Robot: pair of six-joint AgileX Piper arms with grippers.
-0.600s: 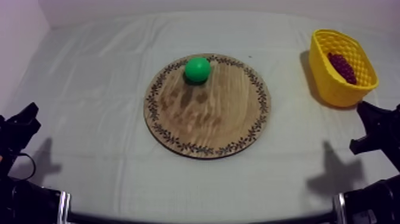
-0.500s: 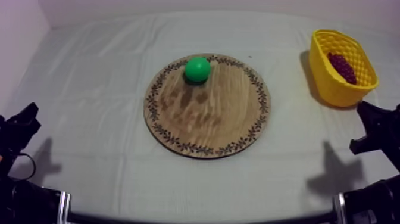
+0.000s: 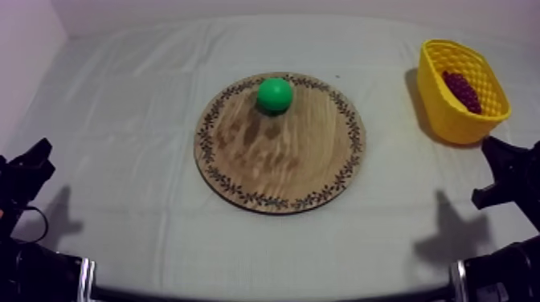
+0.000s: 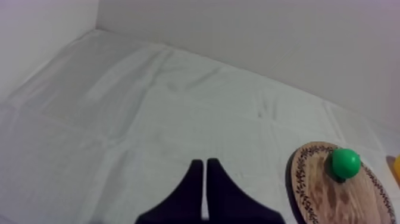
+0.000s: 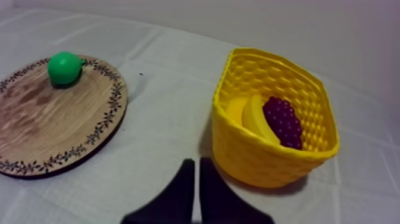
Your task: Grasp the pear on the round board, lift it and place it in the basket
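Observation:
A green pear (image 3: 275, 95) lies on the far part of the round wooden board (image 3: 281, 157), near its patterned rim. The yellow basket (image 3: 450, 120) stands at the far right of the table. My left gripper (image 4: 205, 162) is shut on nothing, raised at the left side (image 3: 38, 154), well away from the board (image 4: 327, 190) and pear (image 4: 345, 162). My right gripper (image 5: 196, 161) is also shut on nothing, raised at the right (image 3: 494, 151), just in front of the basket (image 5: 256, 155); the pear (image 5: 64, 68) sits off on the board (image 5: 47, 125).
Inside the basket lie a purple bunch of grapes (image 5: 283, 122) and a banana (image 5: 256, 119). Grey-white cloth surrounds the board on all sides. A wall runs along the table's far edge.
The pear has shifted a little to the right on the board. Both arms stay where they were.

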